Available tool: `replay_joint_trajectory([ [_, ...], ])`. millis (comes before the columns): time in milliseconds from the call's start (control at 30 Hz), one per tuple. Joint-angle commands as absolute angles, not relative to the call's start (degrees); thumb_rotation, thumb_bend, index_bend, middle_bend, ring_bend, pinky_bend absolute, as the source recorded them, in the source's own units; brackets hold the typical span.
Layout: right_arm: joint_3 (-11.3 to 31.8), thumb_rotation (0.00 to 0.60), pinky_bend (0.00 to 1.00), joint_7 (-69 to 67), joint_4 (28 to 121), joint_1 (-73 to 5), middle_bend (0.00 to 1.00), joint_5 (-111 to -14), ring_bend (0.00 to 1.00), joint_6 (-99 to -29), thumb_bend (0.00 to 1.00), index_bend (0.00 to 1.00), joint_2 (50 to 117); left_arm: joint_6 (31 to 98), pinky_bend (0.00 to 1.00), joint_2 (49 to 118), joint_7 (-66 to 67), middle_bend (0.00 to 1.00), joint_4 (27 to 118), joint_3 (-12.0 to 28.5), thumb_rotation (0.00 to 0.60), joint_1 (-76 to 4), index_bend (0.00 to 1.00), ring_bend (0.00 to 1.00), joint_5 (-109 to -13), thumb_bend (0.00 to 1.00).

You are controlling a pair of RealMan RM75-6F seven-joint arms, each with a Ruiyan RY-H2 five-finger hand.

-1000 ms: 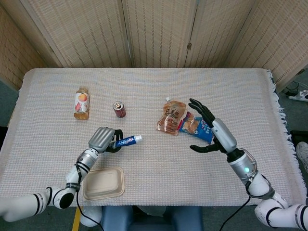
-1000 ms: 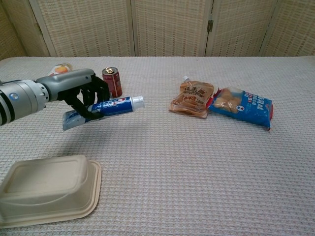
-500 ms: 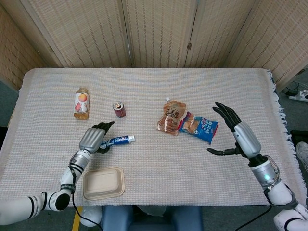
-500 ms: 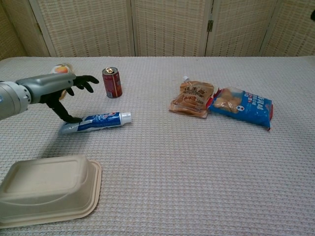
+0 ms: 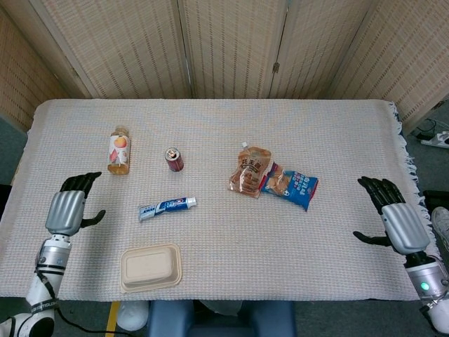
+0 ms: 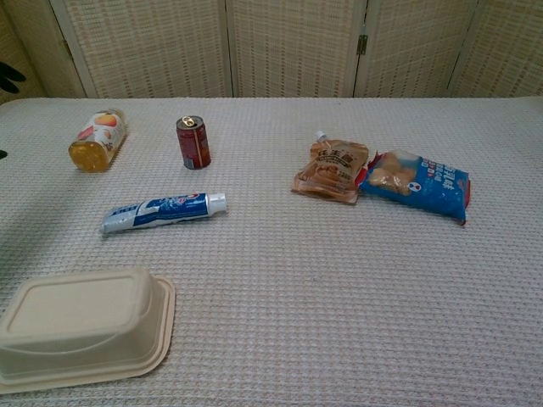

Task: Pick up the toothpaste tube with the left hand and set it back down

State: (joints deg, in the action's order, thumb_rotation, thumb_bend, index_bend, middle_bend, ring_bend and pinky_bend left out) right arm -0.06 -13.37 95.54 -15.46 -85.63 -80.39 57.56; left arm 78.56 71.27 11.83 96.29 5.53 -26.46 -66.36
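head cam high, looks down, chest cam low, fwd, both share table (image 5: 231, 232)

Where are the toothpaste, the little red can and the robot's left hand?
toothpaste tube (image 6: 161, 210): chest view, middle of its blue body.
red can (image 6: 193, 143): chest view, its side wall.
left hand (image 5: 67, 210): head view, grey back of the hand.

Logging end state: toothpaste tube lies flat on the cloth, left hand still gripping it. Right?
Not quite. The toothpaste tube does lie flat on the cloth, but the left hand has let go and sits well to its side, fingers apart, as the head view shows.
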Motion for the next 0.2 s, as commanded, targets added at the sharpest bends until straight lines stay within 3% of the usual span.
replay_joint_trajectory([
  [33, -0.69, 0.600, 0.00, -13.77, 94.95, -14.07, 0.04, -85.84, 0.01, -81.39, 0.15, 0.00, 57.35, 84.07, 0.15, 67.85, 10.04, 0.22, 99.40, 3.23, 0.600, -21.48, 0.19, 0.19, -70.52, 0.32],
  [200, -1.07, 0.600, 0.00, -13.81, 94.53, -11.78, 0.00, -86.07, 0.00, -82.95, 0.15, 0.00, 58.15, 89.55, 0.13, 67.40, 11.86, 0.22, 100.89, 0.52, 0.600, -16.74, 0.20, 0.19, -75.15, 0.32],
])
